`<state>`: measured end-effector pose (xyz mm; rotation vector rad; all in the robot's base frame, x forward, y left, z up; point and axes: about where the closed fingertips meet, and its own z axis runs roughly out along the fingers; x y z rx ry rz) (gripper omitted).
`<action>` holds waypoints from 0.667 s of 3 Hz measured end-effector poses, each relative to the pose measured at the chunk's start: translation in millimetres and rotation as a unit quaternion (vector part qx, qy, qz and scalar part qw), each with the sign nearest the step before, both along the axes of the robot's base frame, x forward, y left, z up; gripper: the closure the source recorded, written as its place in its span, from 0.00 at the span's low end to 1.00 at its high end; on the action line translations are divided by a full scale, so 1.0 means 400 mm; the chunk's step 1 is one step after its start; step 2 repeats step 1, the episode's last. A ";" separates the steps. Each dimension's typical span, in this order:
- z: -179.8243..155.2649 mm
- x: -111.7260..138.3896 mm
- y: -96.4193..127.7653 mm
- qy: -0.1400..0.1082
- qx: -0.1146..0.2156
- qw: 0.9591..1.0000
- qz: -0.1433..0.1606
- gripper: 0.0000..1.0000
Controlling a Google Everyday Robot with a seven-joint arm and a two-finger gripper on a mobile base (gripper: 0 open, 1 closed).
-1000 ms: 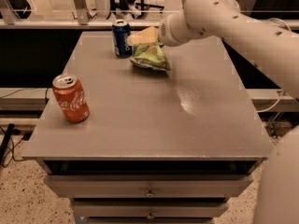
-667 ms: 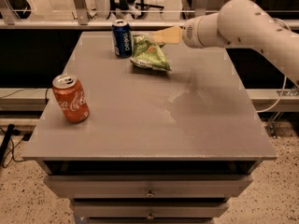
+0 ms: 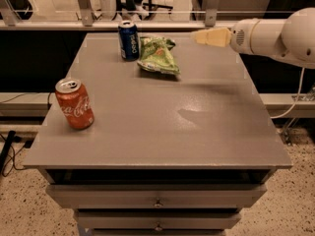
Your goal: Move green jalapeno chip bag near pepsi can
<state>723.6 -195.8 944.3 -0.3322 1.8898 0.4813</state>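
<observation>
Gripper [image 3: 211, 37] hovers above the far edge of the grey table [image 3: 206, 136], gripping nothing, and whether it's open or closed I cannot tell. Out ahead of its tip and lower down, the green jalapeno chip bag [image 3: 158, 58] lies flat on the tabletop, with the pepsi can [image 3: 129, 41] standing upright just beside the bag on the side away from the gripper. Well apart from the gripper, over by the table's near corner, stands a Coca-Cola can [image 3: 75, 104].
</observation>
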 end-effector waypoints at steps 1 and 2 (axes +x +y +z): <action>-0.003 0.000 -0.006 0.001 -0.002 1.000 -0.002 0.00; -0.003 0.000 -0.006 0.001 -0.002 1.000 -0.002 0.00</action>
